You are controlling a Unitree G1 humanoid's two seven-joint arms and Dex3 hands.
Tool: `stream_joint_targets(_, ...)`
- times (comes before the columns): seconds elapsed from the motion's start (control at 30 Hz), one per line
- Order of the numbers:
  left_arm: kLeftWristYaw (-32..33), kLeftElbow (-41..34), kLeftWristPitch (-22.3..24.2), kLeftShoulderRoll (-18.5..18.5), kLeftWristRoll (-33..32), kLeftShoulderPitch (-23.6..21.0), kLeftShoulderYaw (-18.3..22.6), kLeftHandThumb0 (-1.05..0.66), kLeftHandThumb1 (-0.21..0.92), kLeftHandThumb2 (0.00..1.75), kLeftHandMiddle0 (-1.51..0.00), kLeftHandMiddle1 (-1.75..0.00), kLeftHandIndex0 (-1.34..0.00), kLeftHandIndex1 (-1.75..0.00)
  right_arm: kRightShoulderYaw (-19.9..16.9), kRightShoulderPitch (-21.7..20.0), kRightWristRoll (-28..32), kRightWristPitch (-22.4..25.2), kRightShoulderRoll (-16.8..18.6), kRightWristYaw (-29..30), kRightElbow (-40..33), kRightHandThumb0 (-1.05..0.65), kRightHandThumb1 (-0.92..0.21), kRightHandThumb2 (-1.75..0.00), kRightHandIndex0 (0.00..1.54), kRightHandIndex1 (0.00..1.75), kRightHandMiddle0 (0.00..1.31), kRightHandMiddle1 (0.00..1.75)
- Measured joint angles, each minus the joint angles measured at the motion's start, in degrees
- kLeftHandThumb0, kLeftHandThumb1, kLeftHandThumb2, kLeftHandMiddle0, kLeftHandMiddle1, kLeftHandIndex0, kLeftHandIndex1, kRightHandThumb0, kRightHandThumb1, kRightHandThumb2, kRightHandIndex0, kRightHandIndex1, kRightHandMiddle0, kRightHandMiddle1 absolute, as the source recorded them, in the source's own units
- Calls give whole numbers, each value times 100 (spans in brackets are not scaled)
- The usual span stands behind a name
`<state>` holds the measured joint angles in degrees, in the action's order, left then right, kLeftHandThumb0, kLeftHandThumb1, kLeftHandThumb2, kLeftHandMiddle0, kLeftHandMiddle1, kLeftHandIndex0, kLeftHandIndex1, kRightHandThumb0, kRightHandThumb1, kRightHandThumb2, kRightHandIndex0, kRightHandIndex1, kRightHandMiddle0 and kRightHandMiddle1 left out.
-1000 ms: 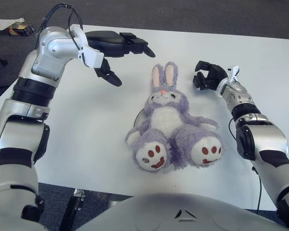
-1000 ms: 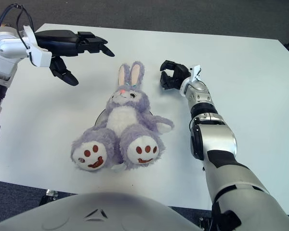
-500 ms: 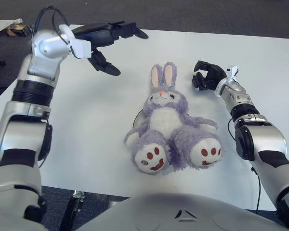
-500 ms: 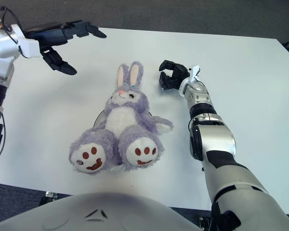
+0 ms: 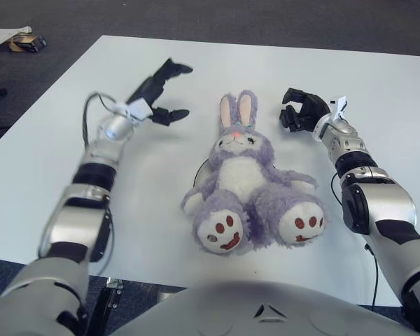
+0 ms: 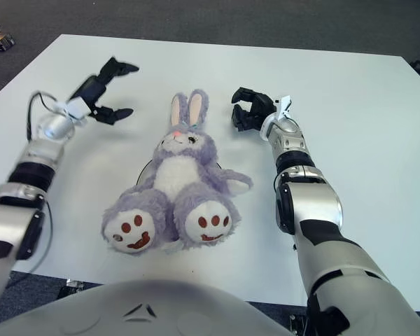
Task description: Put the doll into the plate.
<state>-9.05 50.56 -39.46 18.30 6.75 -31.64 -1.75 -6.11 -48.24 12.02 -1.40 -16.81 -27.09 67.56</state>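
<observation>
Nearest the robot, the doll, a purple plush rabbit, lies on its back on the white worktop with its soles facing the robot. A thin dark curved edge shows at its left flank; I judge this to be the rim of the plate, almost wholly hidden beneath the doll. On that reading the doll already sits on the plate and the placing step appears done.

Further back, the left robot hand hangs above the worktop to the left of the ears, fingers spread, holding nothing. The right robot hand shows just right of the ears, fingers curled inward around nothing, clear of the doll.

Next move, in my judgement: confirm the doll rests squarely on the plate and draw both hands clear.
</observation>
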Motion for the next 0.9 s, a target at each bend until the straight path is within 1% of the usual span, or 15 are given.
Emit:
stream_joint_targets(0.03, -71, 182, 153, -112, -62, 20, 71, -44, 71, 80, -34, -142, -20, -166, -7, 19, -6, -6, -27, 14, -1, -1, 6, -169, 91, 175, 73, 158)
stream_joint_targets(0.07, -90, 364, 185, -207, -188, -10, 179, -42, 72, 78, -38, -147, -23, -169, -18, 38, -4, -26, -36, 26, -5, -1, 6, -169, 91, 175, 73, 158)
stream_joint_targets(0.13, -29, 569, 123, -314, -503, -49, 456, -40, 73, 78, -47, -153, -27, -172, -13, 50, -15, -57, -42, 50, -11, -1, 6, -169, 91, 175, 73, 158)
stream_joint_targets(0.17, 24, 648, 114, -391, -673, -72, 603, -39, 72, 79, -53, -158, -29, -173, -17, 85, -13, -86, -58, 72, -14, -1, 6, -169, 91, 175, 72, 158)
stream_joint_targets(0.23, 119, 764, 145, -509, -902, -120, 830, -39, 71, 81, -60, -164, -31, -174, -18, 147, -15, -200, -96, 111, -26, -1, 6, -169, 91, 175, 72, 159)
stream_joint_targets(0.37, 301, 792, 277, -733, -1178, -123, 1084, -39, 66, 87, -71, -172, -35, -174, -17, 275, -23, -435, -141, 271, -44, -1, 5, -169, 91, 175, 72, 159)
stream_joint_targets(0.5, 345, 775, 458, -853, -1324, -117, 1200, -40, 61, 94, -80, -174, -39, -175, -15, 423, -28, -679, -130, 432, -122, -1, 5, -169, 91, 175, 70, 160)
stream_joint_targets(0.67, 504, 630, 680, -1020, -1345, -96, 1256, -41, 56, 101, -88, -175, -43, -175, -20, 679, -36, -1001, -93, 739, -346, -1, 4, -168, 90, 175, 70, 161)
stream_joint_targets(0.77, 558, 486, 775, -1128, -1345, -35, 1261, -42, 54, 104, -90, -175, -44, -175, -60, 837, -36, -1199, -38, 908, -449, -1, 4, -168, 90, 175, 69, 161)
stream_joint_targets(0.9, 525, 346, 849, -1192, -1343, 20, 1270, -42, 53, 105, -93, -175, -45, -175, -156, 978, -31, -1390, -9, 941, -530, -1, 3, -167, 90, 175, 69, 161)
